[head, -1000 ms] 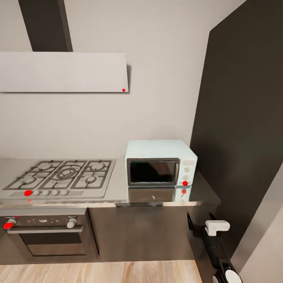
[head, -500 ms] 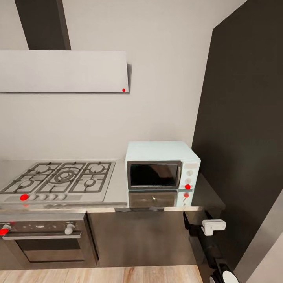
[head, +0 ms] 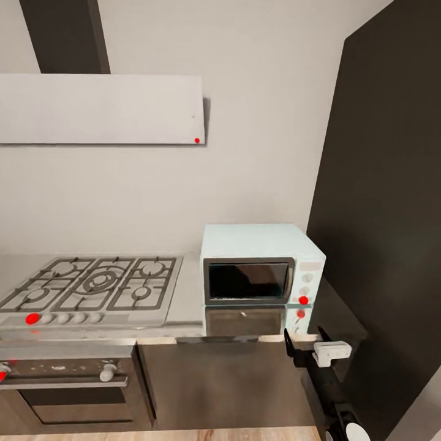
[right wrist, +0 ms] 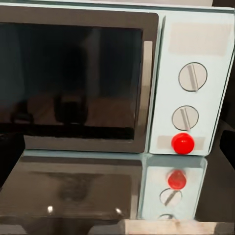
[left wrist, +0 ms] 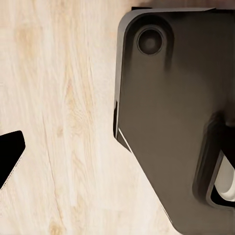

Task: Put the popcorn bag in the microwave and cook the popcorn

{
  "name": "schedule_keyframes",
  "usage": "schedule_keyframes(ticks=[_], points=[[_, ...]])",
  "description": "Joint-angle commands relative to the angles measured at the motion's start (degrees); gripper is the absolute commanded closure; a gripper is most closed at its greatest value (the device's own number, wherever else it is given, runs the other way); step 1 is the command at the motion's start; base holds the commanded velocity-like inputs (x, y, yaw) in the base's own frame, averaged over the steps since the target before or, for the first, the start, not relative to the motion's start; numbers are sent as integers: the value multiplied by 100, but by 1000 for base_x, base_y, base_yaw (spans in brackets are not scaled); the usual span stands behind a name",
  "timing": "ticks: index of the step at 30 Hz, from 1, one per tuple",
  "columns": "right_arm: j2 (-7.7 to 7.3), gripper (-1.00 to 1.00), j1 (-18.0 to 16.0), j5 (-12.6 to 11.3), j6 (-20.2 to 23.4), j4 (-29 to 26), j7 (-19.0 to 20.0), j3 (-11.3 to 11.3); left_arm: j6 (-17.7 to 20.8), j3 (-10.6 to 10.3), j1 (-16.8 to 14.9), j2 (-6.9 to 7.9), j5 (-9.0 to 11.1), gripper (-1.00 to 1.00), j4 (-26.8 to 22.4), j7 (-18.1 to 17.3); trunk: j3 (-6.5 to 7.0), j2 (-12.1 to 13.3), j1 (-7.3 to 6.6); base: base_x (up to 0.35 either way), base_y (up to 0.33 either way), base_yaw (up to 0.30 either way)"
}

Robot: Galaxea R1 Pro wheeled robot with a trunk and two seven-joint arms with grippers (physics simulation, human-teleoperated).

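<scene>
The microwave (head: 262,271) stands on the countertop (head: 184,300) with its dark glass door shut, pale mint body pushed back near the wall and close to the tall dark panel (head: 386,202) beside it. Its side panel carries 2 round knobs (right wrist: 192,77) and a red button (right wrist: 182,143) below them, all mirrored in the shiny steel in front. The right gripper (head: 304,350) is raised in front of the counter edge, below the knob side of the microwave and apart from it; its dark fingers (head: 288,343) point toward the microwave, but how wide the jaws stand I cannot tell. From the right wrist the microwave's door and knob panel lie straight ahead of the jaws. On the far side of the microwave from that gripper sits the gas hob (head: 92,288), with the steel oven (head: 67,386) under it and a grey hood (head: 101,109) above. The left wrist camera looks down at pale wooden floor (left wrist: 63,122) and a dark part of the robot's base (left wrist: 176,112); the left jaws' state cannot be told.
</scene>
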Motion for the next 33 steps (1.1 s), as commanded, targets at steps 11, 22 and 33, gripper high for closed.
schedule_keyframes(ticks=[11,22,33], points=[[-5,-100,-2,-3,-12,2,-21,0,-19,15,-1,-1,5,-100,0,6,-2,-3,5,243,23,0],[-5,-100,-45,-3,51,2,-58,-14,-27,14,-1,-7,5,-100,0,6,-2,-3,5,125,-11,0],[-5,-100,-72,-3,23,2,-65,-23,-30,20,-1,-1,5,-100,0,6,-2,-3,5,140,-32,0]])
